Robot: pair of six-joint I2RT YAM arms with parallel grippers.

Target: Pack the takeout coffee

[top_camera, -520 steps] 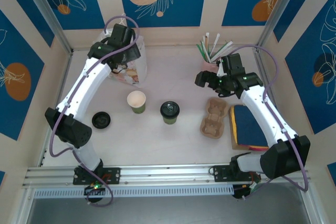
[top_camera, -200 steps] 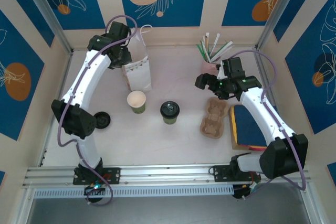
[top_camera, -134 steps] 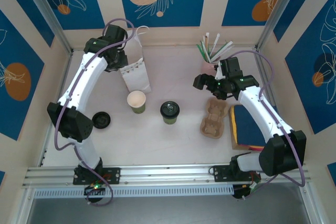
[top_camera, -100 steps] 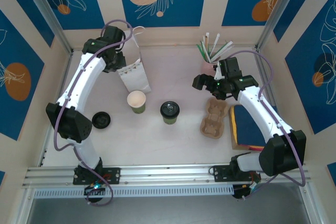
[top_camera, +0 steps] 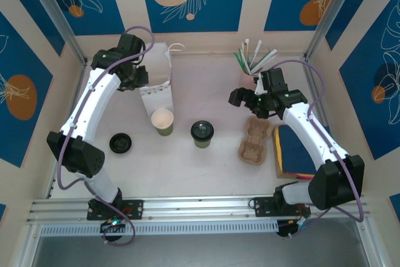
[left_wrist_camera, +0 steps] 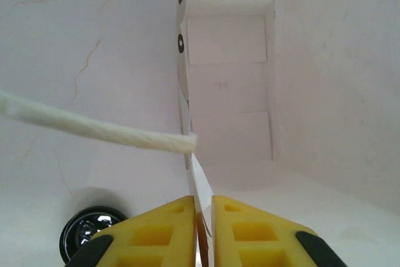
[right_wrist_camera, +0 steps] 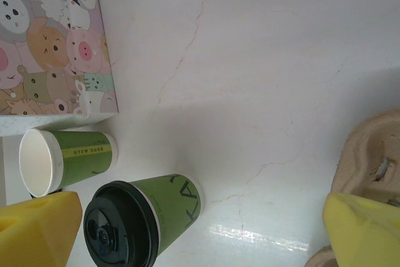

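The takeout coffee (top_camera: pixel 202 133), a green cup with a black lid, stands mid-table; in the right wrist view the takeout coffee (right_wrist_camera: pixel 142 218) is below and between my open yellow fingers. My right gripper (top_camera: pixel 246 99) hovers right of and behind it, open and holding nothing, seen at close range as the right gripper (right_wrist_camera: pixel 201 232). A white gift bag (top_camera: pixel 156 83) stands at the back left. My left gripper (top_camera: pixel 135 77) is shut on its upper edge. In the left wrist view the left gripper (left_wrist_camera: pixel 201 217) pinches the paper wall, with the gift bag's (left_wrist_camera: pixel 231 92) white inside beyond.
A lidless green cup (top_camera: pixel 162 120) stands just in front of the bag, and a loose black lid (top_camera: pixel 120 143) lies to its left. A cardboard cup carrier (top_camera: pixel 255 139) and dark blue napkins (top_camera: pixel 295 151) lie at the right. A holder of stirrers (top_camera: pixel 250 67) stands at the back.
My left gripper has pulled the bag's top edge left and toward the front, opening its mouth wider. The right gripper has edged slightly left. The cups have not moved.
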